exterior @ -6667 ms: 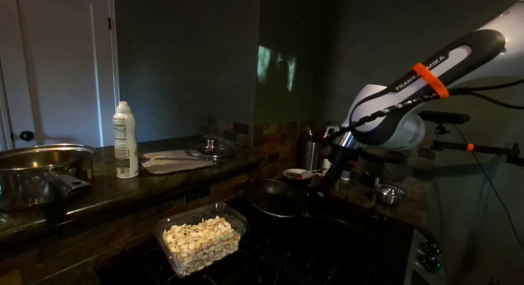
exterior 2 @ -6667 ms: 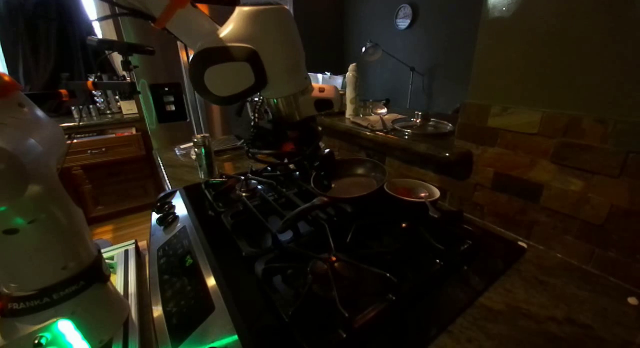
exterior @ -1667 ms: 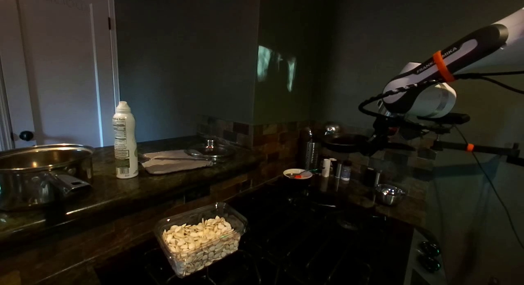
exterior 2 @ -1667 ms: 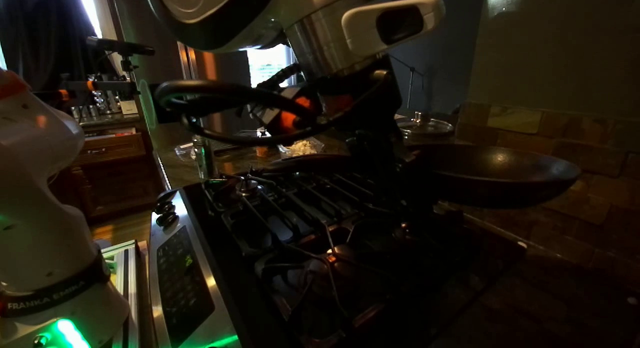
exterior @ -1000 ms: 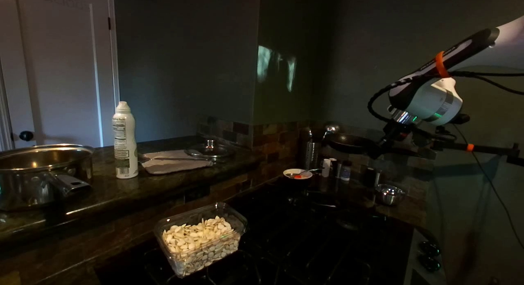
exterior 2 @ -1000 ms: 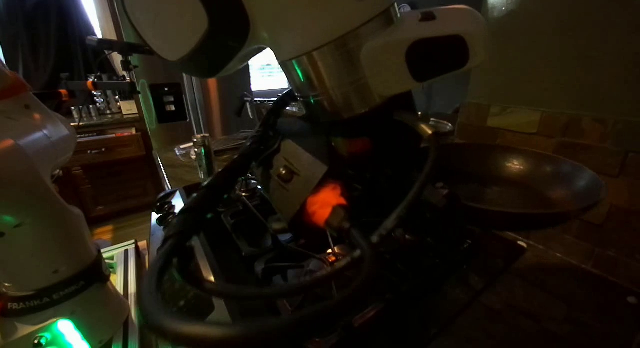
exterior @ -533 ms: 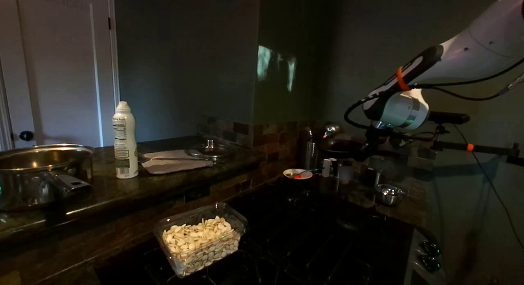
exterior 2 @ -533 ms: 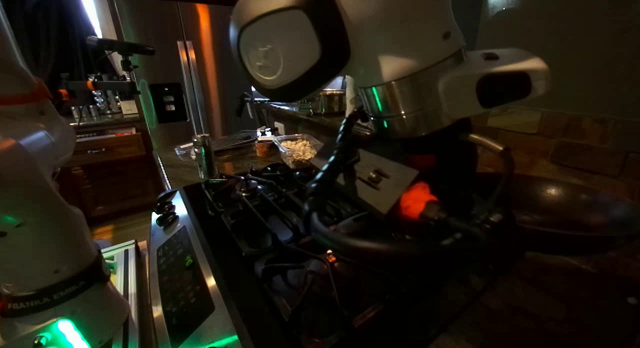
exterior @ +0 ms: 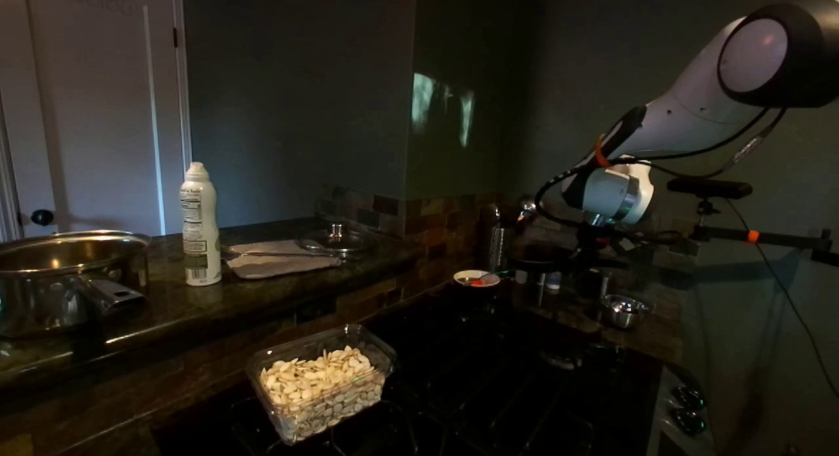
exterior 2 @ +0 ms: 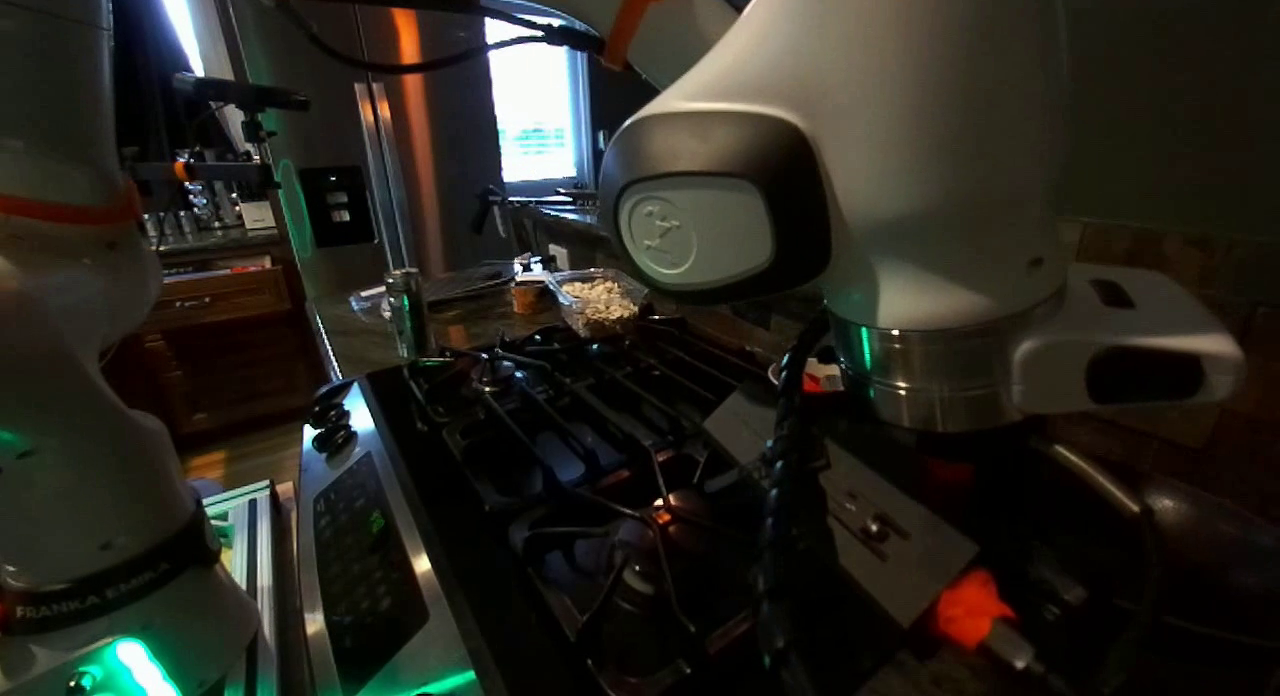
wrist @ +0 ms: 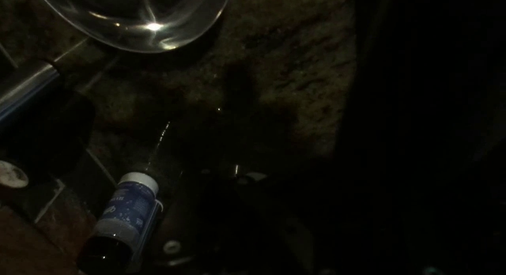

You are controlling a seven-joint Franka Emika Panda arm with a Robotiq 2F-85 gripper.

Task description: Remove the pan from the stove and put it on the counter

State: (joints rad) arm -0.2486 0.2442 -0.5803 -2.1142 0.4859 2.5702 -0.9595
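The dark pan hangs level above the worktop behind the stove, partly hiding the small bottles there. My gripper is shut on its handle, a black shape beside the pan. In an exterior view the pan is a dim curve at the lower right, mostly covered by the wrist and cables. The black stove with its grates lies to one side, without the pan. Speckled stone counter shows below in the wrist view, where the fingers and pan are lost in darkness. Whether the pan touches anything is hard to tell.
A steel bowl and a blue-labelled bottle stand close by on the counter. A small pale dish sits at the stove's back. A clear seed box, a steel pot and a white bottle are farther away.
The pan was on the stove several seconds ago. It has since been lifted off and carried over beyond the stove with the gripper; in the last half second both have come lower.
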